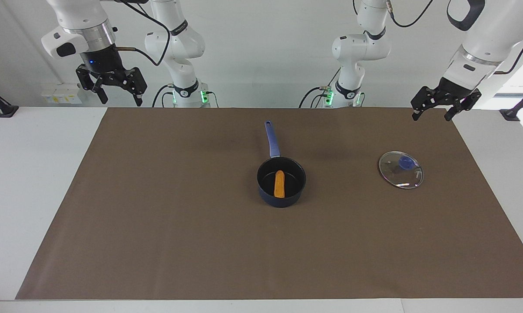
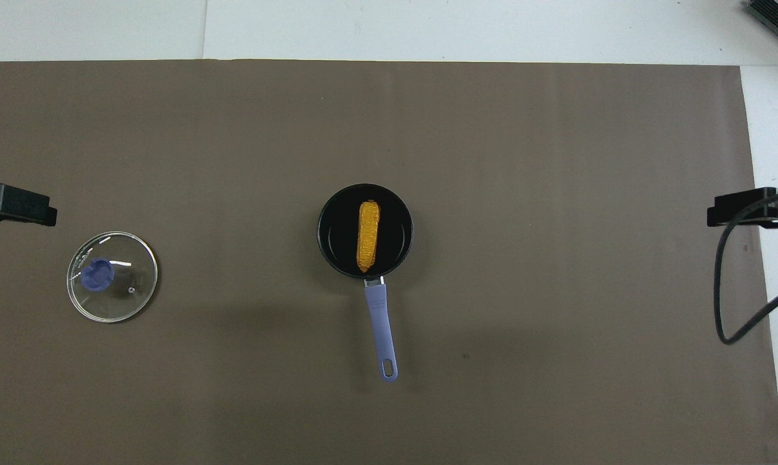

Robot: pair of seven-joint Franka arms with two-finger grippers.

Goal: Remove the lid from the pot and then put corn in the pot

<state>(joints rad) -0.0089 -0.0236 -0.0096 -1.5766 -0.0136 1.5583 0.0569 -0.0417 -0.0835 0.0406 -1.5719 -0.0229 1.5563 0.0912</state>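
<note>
The dark blue pot (image 1: 292, 196) (image 2: 327, 248) stands in the middle of the brown mat, its long handle pointing toward the robots. The orange-yellow corn (image 1: 279, 184) (image 2: 367, 236) lies inside it. The glass lid (image 1: 400, 169) (image 2: 112, 276) with its blue knob lies flat on the mat toward the left arm's end. My left gripper (image 1: 432, 112) hangs open and empty over the mat's edge at that end; only a tip of it (image 2: 15, 205) shows in the overhead view. My right gripper (image 1: 119, 98) hangs open and empty, high over the mat's edge at the right arm's end.
The brown mat (image 1: 157, 226) covers most of the white table (image 1: 31, 174). A black cable (image 2: 738, 310) loops down from the right arm over the mat's edge at the right arm's end.
</note>
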